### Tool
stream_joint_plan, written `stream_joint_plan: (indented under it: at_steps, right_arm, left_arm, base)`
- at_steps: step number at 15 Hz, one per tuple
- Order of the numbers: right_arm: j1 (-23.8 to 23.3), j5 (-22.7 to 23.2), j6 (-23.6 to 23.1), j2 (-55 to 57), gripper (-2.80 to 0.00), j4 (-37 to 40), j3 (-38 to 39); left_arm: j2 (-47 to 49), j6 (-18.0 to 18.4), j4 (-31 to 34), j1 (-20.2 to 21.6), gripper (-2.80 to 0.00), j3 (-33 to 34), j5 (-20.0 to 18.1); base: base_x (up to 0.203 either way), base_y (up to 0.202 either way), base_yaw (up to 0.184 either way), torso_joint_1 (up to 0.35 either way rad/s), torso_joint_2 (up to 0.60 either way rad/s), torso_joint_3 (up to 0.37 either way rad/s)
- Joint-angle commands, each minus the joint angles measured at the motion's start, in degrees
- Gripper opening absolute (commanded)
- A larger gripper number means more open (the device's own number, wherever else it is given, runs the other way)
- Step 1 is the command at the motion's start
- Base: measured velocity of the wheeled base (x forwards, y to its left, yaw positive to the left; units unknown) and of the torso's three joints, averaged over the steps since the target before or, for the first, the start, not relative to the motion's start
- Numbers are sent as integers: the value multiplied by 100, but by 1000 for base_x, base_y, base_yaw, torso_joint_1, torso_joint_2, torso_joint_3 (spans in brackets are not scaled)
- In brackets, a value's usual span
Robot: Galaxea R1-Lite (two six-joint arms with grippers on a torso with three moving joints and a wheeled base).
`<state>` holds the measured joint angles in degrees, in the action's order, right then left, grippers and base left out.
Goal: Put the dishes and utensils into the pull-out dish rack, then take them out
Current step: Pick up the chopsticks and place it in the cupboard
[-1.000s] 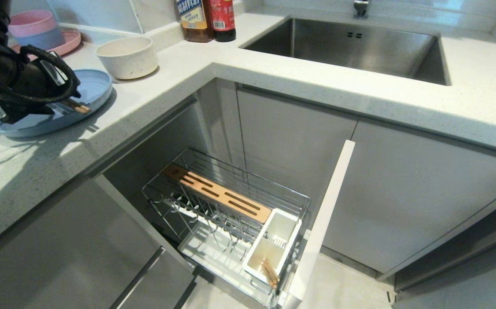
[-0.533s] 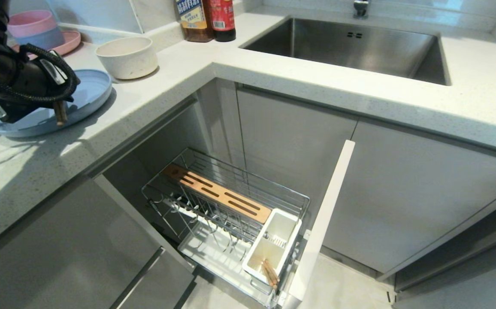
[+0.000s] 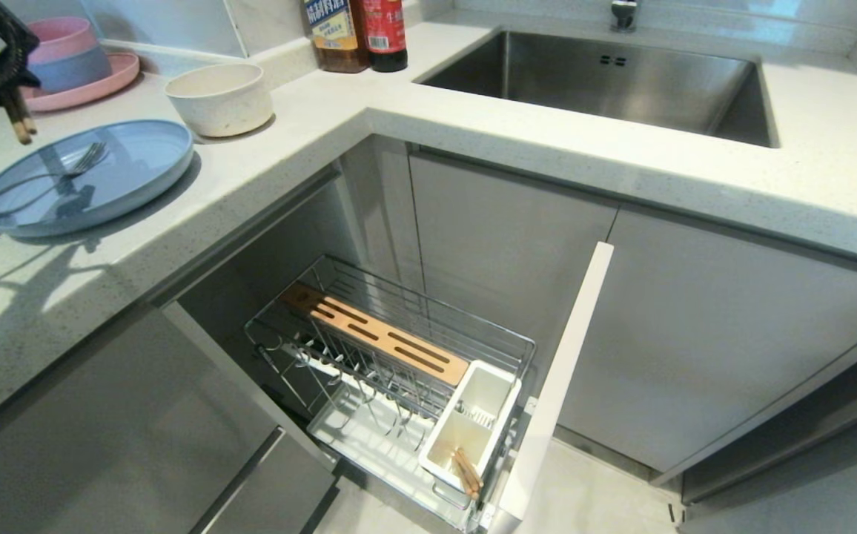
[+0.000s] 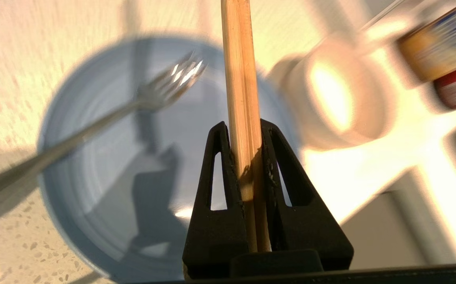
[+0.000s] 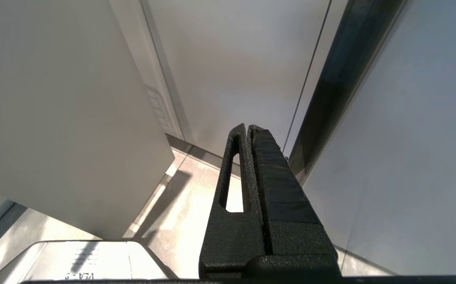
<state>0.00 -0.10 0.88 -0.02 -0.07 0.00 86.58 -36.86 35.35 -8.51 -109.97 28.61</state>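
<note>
My left gripper (image 4: 243,126) is shut on the wooden chopsticks (image 4: 240,79), which stick out past its fingertips. In the head view it hangs at the far left (image 3: 6,93) above the counter, the chopsticks (image 3: 19,122) pointing down. Below lies the pale blue plate (image 3: 132,159) with the silver fork (image 3: 65,167) across it; the plate (image 4: 94,165) and fork (image 4: 153,94) also show under the wrist. The cream bowl (image 3: 219,96) stands beside the plate. The pull-out dish rack (image 3: 391,348) is drawn out below the counter. My right gripper (image 5: 247,127) is shut and empty, parked low by the cabinet fronts.
Wooden stick ends (image 3: 465,471) lie in the rack's white cutlery holder (image 3: 484,400). The narrow white door front (image 3: 562,371) stands out to the rack's right. A pink plate with stacked bowls (image 3: 65,59), two bottles (image 3: 358,33) and the sink (image 3: 606,81) line the counter's back.
The left gripper has shut on the chopsticks over the blue plate and lifted them up and to the left. The fork on the plate is now uncovered.
</note>
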Motion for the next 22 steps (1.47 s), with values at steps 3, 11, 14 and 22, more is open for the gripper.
stream_joint_plan:
  at_steps: [3,11,14,22]
  right_arm:
    - [0,1,0,2,-280,-1,9]
    - [0,1,0,2,-280,-1,9]
    - [0,1,0,2,-280,-1,9]
    - [0,1,0,2,-280,-1,9]
  left_arm:
    - [-722,-398,-431,-302,-280,48,-219]
    - [-1977,-653,-538,-3274,-280,1066,-1959]
    - [-1980,-666,41,-3665,-280,1258,-3651]
    - [-192,-675,3368,-4065,-280,151,-4667]
  base:
    - [0,0,0,0,0,0]
    - [0,0,0,0,0,0]
    - [0,0,0,0,0,0]
    - [0,0,0,0,0,0]
